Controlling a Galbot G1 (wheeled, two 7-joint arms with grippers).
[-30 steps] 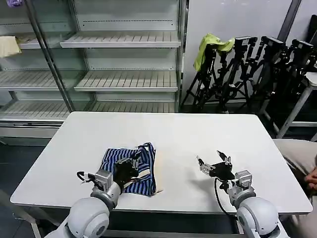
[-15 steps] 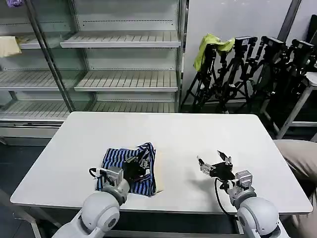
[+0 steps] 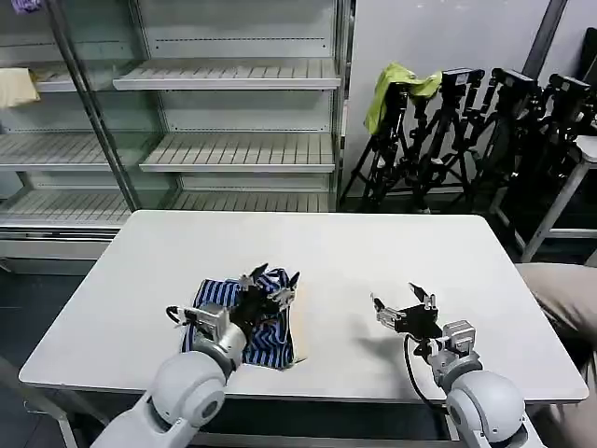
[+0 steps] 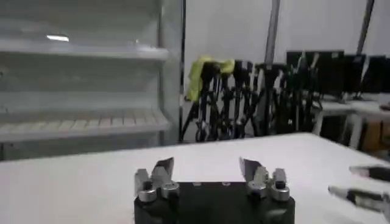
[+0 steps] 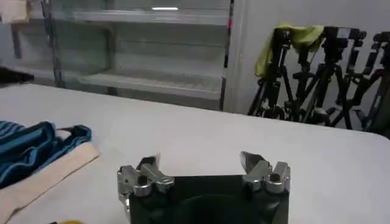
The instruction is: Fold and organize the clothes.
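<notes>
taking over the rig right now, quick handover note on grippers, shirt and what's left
Left gripper: open, empty, above the shirt's far right corner.
Right gripper: open, empty, over bare table to the shirt's right.
Shirt: folded into a compact bundle near the front edge, left of centre, cream trim along its right side.
Done: the folds, apparently.
Left: likely tidying or placing the bundle.

Left gripper (image 4: 206, 170): bottom centre of the frame, jaws spread apart, empty.
Table (image 4: 79, 176): white, across the lower half.
Right gripper (image 4: 359, 185): lower right edge, fingers just poking in.
Shelves (image 4: 79, 85): upper left, bare.
Tripods (image 4: 262, 97): upper right, dark, clustered.
Cloth (image 4: 207, 67): yellow-green, draped on one tripod.
</notes>
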